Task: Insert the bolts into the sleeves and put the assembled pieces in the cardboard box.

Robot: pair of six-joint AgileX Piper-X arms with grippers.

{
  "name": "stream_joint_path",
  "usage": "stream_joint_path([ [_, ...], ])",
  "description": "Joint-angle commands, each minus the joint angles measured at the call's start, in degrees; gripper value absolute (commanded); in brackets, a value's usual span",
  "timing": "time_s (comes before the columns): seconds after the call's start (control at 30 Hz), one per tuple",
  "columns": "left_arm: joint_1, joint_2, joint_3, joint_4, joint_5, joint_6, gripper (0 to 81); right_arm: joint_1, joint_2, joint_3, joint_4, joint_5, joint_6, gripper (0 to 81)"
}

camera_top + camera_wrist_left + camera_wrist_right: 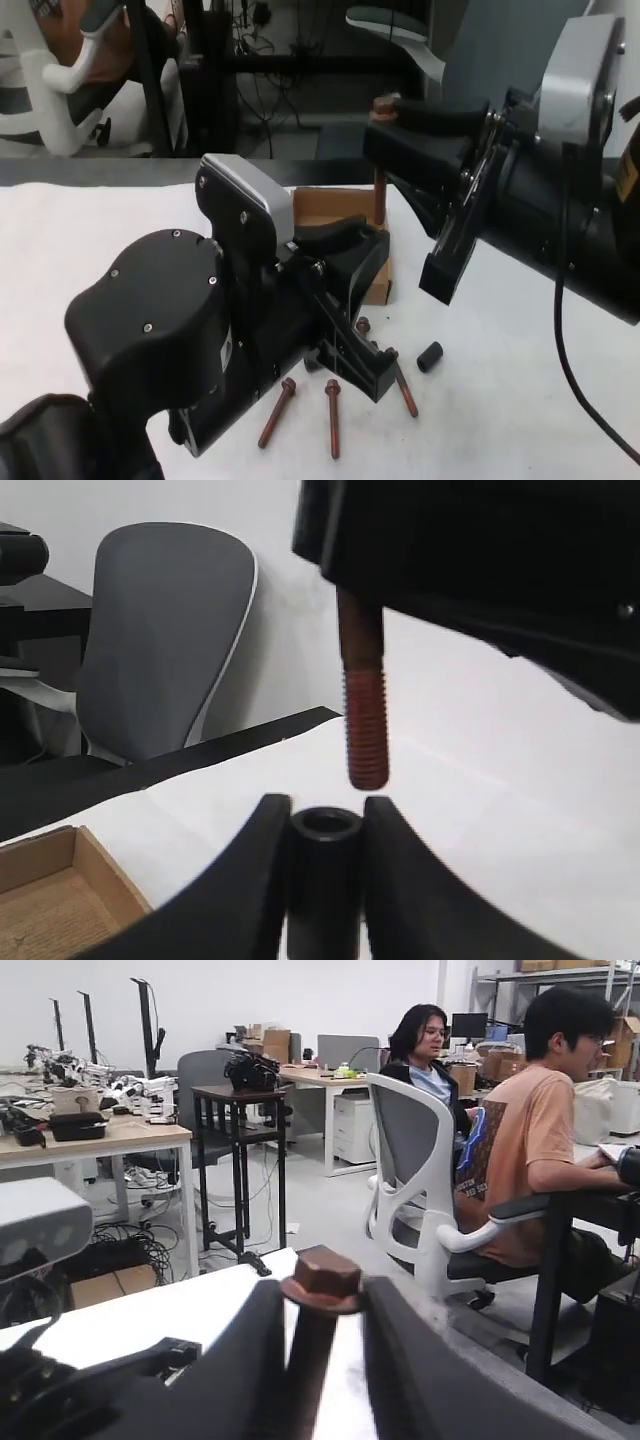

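loose bolts [333,418]: four lie flat on the white bench cover [90,235], on the near side of the cardboard box [322,205] and apart from it.
spare sleeve [430,356]: on its side, near-right of the box, just beyond the loose bolts.
left gripper [325,812]: fingers closed snugly around a black sleeve [325,865] and nothing else. it sits just beside the box, outside its walls.
held sleeve: upright, with the open bore facing up.
right gripper [325,1305]: clamped on a copper-coloured bolt [365,720] just under the hex head, so the shank hangs free. it is up above the box's right side.
key relation: the bolt's long axis is vertical, threads down. its tip is just above the sleeve's mouth and not yet inside.
alignment: the tip looks a little off the bore's centre, toward one finger.
next move, as i judge it: a small sideways nudge, then a straight drop by the right arm.
left wrist view: shows the gap between tip and bore, which the left arm's bulk hides in the high view.
right wrist view: shows the hex head and the grip on it.
high view: shows the parts yet to be assembled.
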State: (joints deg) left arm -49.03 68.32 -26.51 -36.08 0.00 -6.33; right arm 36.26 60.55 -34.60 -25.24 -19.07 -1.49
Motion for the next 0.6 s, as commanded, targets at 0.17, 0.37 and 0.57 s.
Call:
stream_joint_path([
  [0.17, -0.22, 0.11, -0.17, -5.02, 0.0, 0.33, 1.8, 0.21, -0.12, -0.27, -0.96, -0.58, 0.33, 0.4],
  [0.37, -0.22, 0.11, -0.27, -5.36, 1.7, 0.33, 1.8, 0.21, 0.3, -0.27, 0.22, -0.58, 0.43, 0.4],
  [0.57, -0.22, 0.11, -0.27, -5.36, 1.84, 0.09, 1.8, 0.21, 2.3, -0.27, -0.81, -0.48, 0.18, 0.4],
])
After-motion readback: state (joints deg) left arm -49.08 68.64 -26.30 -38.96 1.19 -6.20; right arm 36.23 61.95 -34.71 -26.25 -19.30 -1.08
